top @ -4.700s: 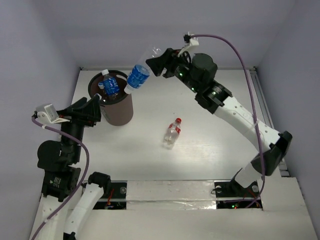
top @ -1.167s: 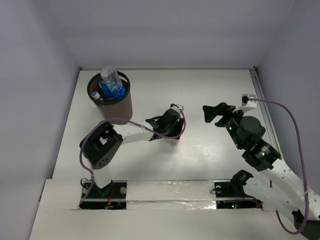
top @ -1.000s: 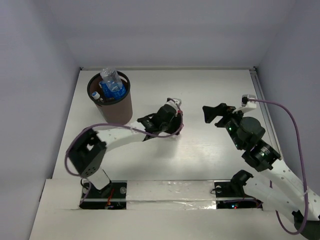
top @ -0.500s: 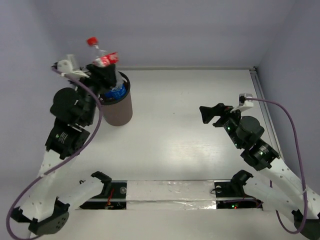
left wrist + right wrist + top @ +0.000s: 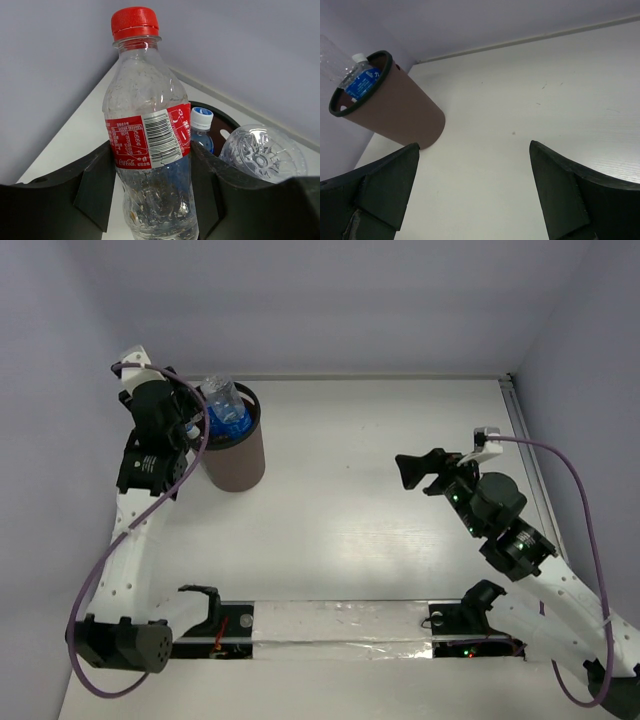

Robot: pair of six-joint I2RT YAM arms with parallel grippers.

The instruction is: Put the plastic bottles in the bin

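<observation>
**A:** Starting with the left gripper (image 5: 152,172): clamping the red-capped bottle (image 5: 149,125) across its red label, squeezing it from both sides with the fingers (image 5: 95,185), jaws roughly half apart. Holding it upright in the wrist view, cap pointing to twelve o'clock.

**B:** Checking from above: hanging at nine o'clock of the bin (image 5: 240,465), just beside the rim. Not managing to make out the held bottle itself from up here.

**A:** Placing the bin, then?

**B:** Standing upright at about ten o'clock on the table (image 5: 400,540), near the far left corner. Already carrying bottles: showing a clear bottle (image 5: 220,392) poking up past the rim, base upward, with a blue-label bottle (image 5: 232,422) tucked below it.

**A:** Seeing the same through the left wrist: catching a white-capped bottle (image 5: 201,119) at two o'clock of the held one, down inside the dark rim.

**B:** Moving to the right gripper (image 5: 402,470): hovering at three o'clock of the table's middle, well apart from the bin, pointing toward nine o'clock.

**A:** Gaping wide and gripping nothing, with only bare table showing between its fingers.
</observation>
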